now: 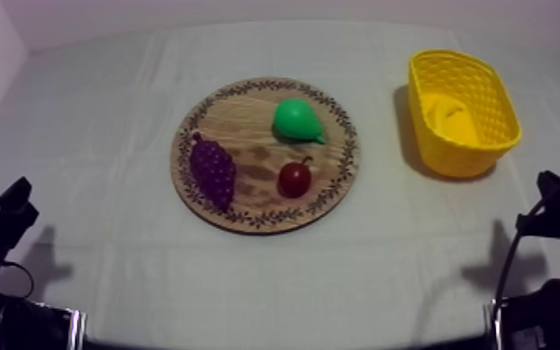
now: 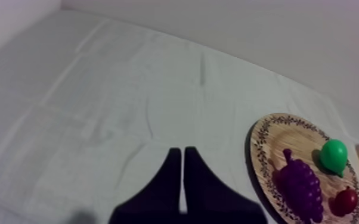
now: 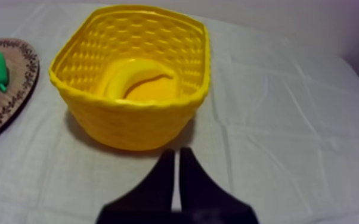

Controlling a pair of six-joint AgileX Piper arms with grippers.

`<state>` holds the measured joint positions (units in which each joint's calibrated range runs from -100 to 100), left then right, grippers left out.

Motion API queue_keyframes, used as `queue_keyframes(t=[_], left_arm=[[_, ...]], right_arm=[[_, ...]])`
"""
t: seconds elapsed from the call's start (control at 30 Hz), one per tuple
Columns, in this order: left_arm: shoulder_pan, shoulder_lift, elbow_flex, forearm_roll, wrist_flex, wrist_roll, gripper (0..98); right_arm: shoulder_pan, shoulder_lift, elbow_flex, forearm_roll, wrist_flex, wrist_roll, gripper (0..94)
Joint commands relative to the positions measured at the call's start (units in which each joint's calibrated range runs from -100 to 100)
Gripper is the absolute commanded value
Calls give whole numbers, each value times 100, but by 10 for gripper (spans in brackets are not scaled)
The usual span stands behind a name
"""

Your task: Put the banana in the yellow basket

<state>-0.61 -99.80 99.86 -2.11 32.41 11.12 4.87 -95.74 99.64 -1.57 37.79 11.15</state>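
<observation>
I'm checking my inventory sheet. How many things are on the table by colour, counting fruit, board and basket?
Yellow: 2, the banana and the basket
Green: 1, the pear
Purple: 1, the grapes
Red: 1, the small red fruit
Brown: 1, the board
Total: 6

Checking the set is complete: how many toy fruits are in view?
4. The pear, the bunch of grapes and the small red fruit sit on the wooden board; the banana lies in the yellow basket. None looks hidden.

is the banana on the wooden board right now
No, the banana lies inside the yellow basket, not on the wooden board.
</observation>
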Motion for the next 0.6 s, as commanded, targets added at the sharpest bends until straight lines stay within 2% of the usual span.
queue_keyframes(t=[0.0, 0.57], left_arm=[[0, -3, 3, -2, 0, -1, 1], [0, -3, 3, -2, 0, -1, 1]], right_arm=[[3, -2, 2, -2, -13, 49, 3], [3, -2, 2, -2, -12, 16, 3]])
